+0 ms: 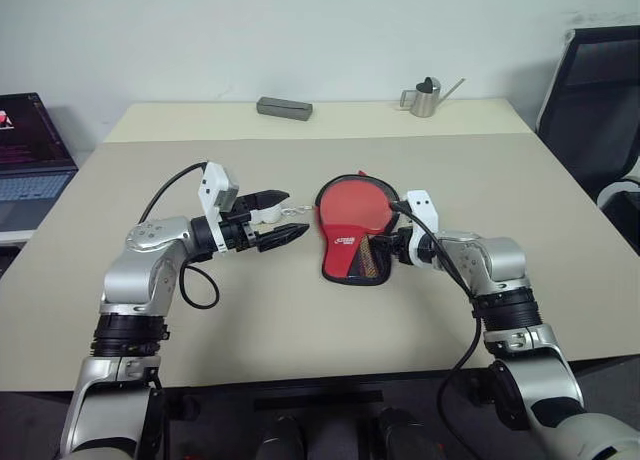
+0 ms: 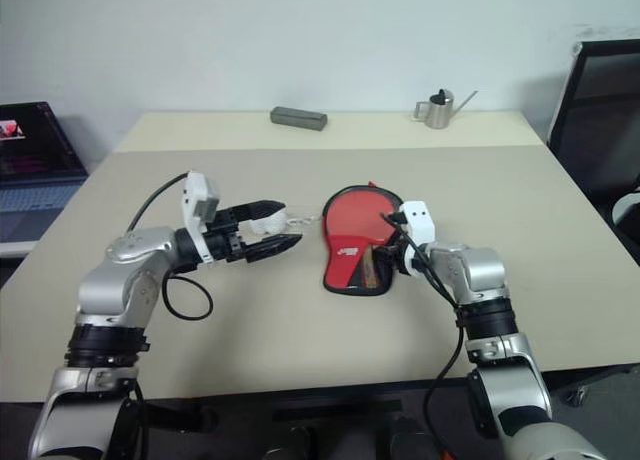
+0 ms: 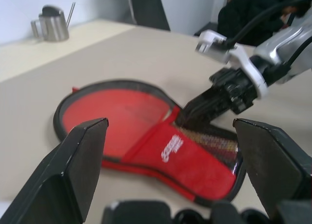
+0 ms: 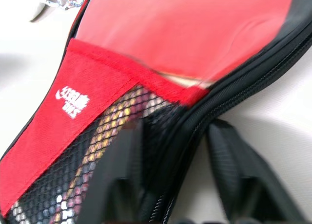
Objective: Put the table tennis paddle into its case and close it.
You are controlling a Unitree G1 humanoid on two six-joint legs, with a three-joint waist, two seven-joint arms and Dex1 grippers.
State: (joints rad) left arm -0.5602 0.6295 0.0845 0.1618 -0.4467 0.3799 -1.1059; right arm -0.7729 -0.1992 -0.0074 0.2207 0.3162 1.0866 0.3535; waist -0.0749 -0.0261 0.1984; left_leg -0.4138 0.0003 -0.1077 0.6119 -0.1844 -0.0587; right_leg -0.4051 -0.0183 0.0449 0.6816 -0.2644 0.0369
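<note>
**A:** Trying to work out which step this is. Any idea?

**B:** Looks like the closing part, tbh. Can see the table tennis paddle [image 1: 352, 202] already lying inside the case [image 1: 348, 244], roughly mid-table. Red blade facing up, handle tucked under the mesh pocket.

**A:** And the pincers?

**B:** Right gripper [image 1: 388, 248] down at the handle end of the case, pinched across the black zipper rim. One finger on the mesh side, one outside. Left gripper [image 1: 297, 212] gaping wide, hovering just beside the round end, right by the white charm [image 2: 287, 218] on its little chain. Can't tell whether actually touching it.

**A:** So what next?

**B:** Guessing: keep the case pinned with the right, then nip that charm or the zipper pull with the left and drag it round the rim. Needs careful aim though, with such a tiny target on floppy fabric. Also worth checking nothing pokes out past the rim first. Can't make out how far zipped already.
</note>
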